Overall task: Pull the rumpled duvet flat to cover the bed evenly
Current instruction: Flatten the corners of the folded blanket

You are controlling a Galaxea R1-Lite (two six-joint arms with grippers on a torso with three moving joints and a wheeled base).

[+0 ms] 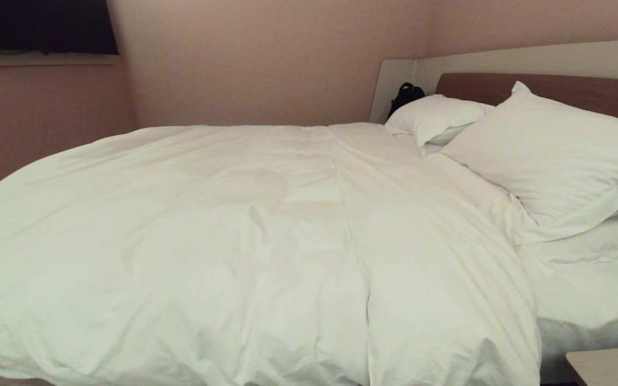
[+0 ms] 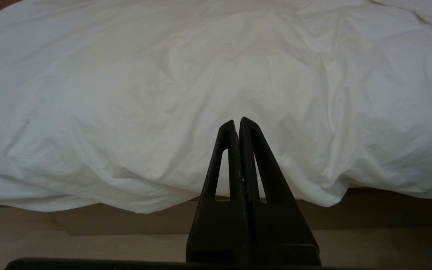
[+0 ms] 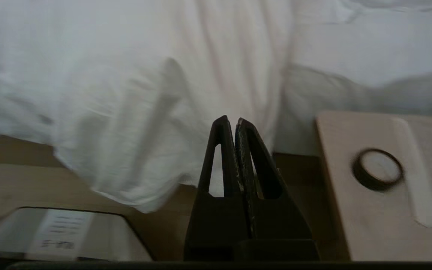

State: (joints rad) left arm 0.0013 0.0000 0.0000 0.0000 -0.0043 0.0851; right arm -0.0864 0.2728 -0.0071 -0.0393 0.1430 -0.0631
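From the head we see the duvet spread over most of the bed, long axis running 9 to 3 o'clock toward the pillows; its near hem droops over the side at 6 o'clock and bare sheet shows at 4 o'clock, so we judge the cover sits short at the head end. Neither arm shows here

In the left wrist view our left end effector is closed and empty, the hem dead ahead at 12 o'clock, apart from it

In the right wrist view our right end effector is likewise closed on nothing; the hanging corner lies at 10 o'clock, a nightstand at 3 o'clock, crowding that side. The right arm seems nearer the short end
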